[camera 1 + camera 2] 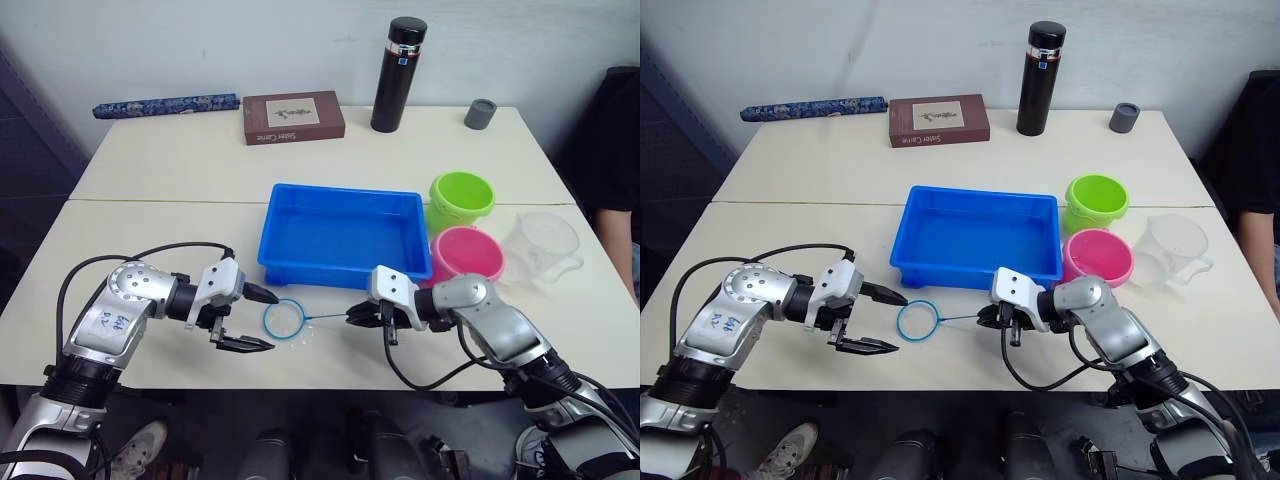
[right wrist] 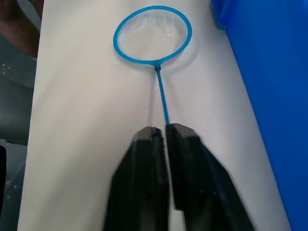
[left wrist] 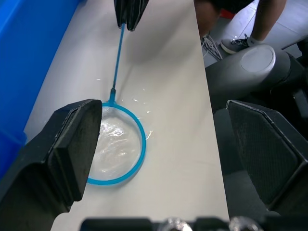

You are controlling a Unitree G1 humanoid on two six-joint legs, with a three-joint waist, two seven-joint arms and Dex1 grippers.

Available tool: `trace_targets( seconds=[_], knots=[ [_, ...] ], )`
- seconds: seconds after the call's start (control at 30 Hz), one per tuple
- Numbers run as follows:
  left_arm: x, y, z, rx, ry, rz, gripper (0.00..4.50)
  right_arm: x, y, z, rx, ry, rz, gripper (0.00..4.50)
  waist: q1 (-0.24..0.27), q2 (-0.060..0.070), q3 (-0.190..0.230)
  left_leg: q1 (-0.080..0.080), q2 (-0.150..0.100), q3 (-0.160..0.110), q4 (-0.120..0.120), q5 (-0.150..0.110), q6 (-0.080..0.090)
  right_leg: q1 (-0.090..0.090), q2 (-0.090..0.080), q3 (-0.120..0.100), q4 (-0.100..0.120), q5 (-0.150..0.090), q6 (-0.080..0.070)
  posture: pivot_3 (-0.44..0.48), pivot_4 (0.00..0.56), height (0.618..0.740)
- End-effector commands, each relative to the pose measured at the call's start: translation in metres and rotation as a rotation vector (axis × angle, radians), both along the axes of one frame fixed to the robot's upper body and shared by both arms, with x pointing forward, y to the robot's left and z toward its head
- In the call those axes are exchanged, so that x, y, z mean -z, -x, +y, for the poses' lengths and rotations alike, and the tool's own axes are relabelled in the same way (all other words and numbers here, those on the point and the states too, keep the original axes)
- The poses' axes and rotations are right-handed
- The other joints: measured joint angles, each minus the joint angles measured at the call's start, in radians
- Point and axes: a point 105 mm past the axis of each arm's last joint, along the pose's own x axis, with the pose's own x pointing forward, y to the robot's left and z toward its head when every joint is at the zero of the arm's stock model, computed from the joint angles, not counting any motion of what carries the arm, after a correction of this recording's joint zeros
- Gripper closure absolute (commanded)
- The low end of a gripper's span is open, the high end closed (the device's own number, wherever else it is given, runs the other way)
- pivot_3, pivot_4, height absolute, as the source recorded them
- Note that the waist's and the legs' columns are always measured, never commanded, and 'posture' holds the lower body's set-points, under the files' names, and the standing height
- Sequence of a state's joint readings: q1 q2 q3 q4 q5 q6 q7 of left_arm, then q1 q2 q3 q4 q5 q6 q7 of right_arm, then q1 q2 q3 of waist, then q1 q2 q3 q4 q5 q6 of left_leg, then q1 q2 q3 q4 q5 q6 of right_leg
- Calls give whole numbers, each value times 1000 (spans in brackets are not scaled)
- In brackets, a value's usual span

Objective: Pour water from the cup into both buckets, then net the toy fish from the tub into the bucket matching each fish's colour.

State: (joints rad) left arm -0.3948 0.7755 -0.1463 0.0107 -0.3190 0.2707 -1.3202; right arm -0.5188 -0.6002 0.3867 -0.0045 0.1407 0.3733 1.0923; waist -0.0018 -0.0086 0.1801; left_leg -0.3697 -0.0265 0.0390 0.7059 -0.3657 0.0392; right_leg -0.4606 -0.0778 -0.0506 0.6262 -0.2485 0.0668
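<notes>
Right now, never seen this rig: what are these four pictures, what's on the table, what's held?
A two-armed humanoid robot. Two pictures look down from its head; the other two come from cameras on its wrists. On the table are a blue tub, a green bucket, a pink bucket, a clear cup, a black flask, a small grey cup and a book. The right gripper pinches the stick of the net, whose hoop lies on the table. The left gripper is open beside the hoop.

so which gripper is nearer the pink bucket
Right. The right gripper sits in front of the blue tub, just left of the pink bucket; the left gripper is farther left, past the net.
</notes>
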Motion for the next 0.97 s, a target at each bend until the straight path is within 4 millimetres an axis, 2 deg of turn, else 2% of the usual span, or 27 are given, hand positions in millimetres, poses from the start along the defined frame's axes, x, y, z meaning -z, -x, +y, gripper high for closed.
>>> trace_targets(
  seconds=[0.03,0.1,0.2,0.3,0.43,0.53,0.7,0.8,0.97],
  knots=[
    [2,-1,1,-31,-11,-18,0,-7,3,-3,-32,18,-22,1984,0,0,0,0,0,0,0,0,0,0,0,0,0,0,0,0,150,740],
    [4,-3,3,-68,-8,-15,0,-11,9,-9,-36,26,2,961,2,0,0,0,0,0,0,0,0,0,0,0,0,0,0,0,150,740],
    [5,-4,6,-131,6,11,0,-17,18,-17,-37,17,40,961,1,0,0,0,0,0,0,0,0,0,-1,0,0,0,0,0,150,740],
    [10,-1,14,-232,28,42,0,-24,36,-37,-18,28,77,961,2,0,0,0,0,-1,0,0,0,0,-1,0,0,0,0,0,150,740],
    [22,19,22,-336,46,70,0,-27,56,-55,42,14,106,961,0,0,0,0,1,-1,-2,-1,1,1,-1,1,-2,0,0,0,150,740],
    [32,28,31,-462,69,58,0,-23,66,-67,101,28,107,961,3,0,0,2,1,-1,-2,-1,0,1,-1,1,-5,0,0,0,150,740],
    [39,31,50,-685,125,66,0,-20,71,-74,187,-3,109,961,5,0,0,8,1,-2,-4,-1,1,7,-2,1,-6,-1,-1,0,150,740],
    [43,35,57,-761,125,75,0,-16,73,-76,210,-9,109,961,5,0,0,18,2,-2,-8,-7,5,17,-2,0,-9,-2,-3,0,150,740],
    [43,34,62,-801,145,67,0,-7,78,-76,226,-17,135,961,7,0,0,18,2,-2,-8,-7,5,17,-2,0,-9,-2,-3,0,150,740]
  ],
)
